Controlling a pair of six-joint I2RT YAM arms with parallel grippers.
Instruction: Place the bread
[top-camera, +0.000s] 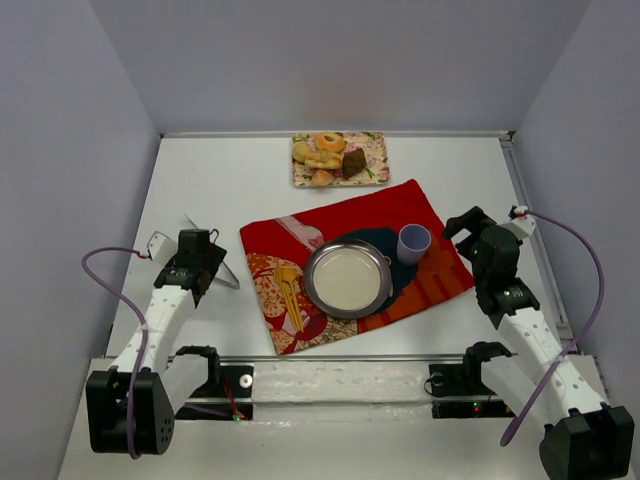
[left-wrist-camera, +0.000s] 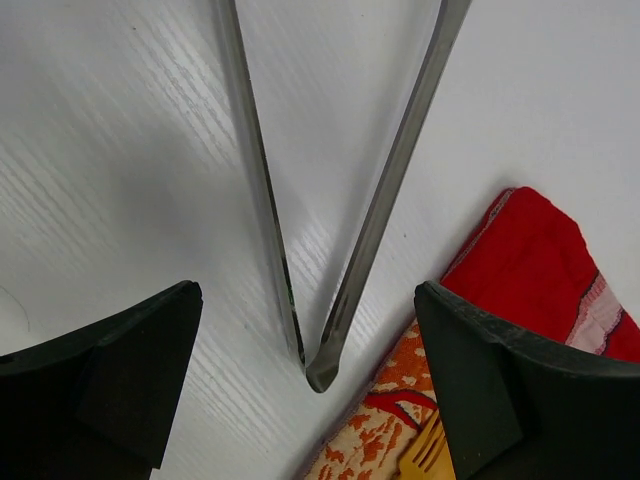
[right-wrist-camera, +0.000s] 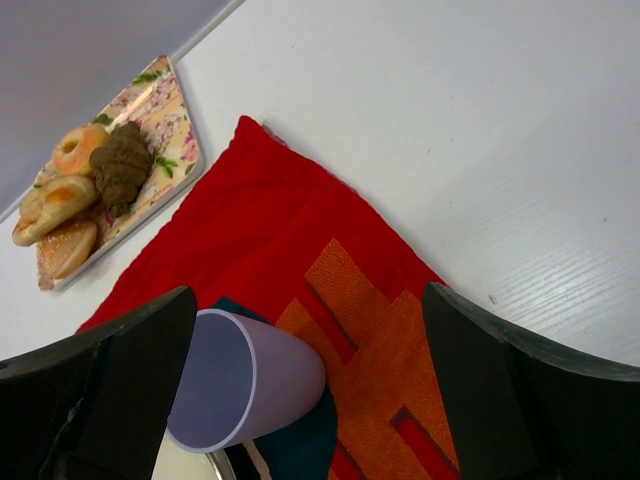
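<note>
Lavender cup on red cloth, floral tray of pastries beyond

The white table fills the frame between grey walls. At its upper centre, close to the far edge, sits a flowery rectangular tray. In the middle lies a red patterned cloth, spread at a slant, its upper corner just below the tray. On the left side a pair of metal tongs rests flat, its joined end close to the cloth's edge. A metal rail runs along the bottom.
</note>
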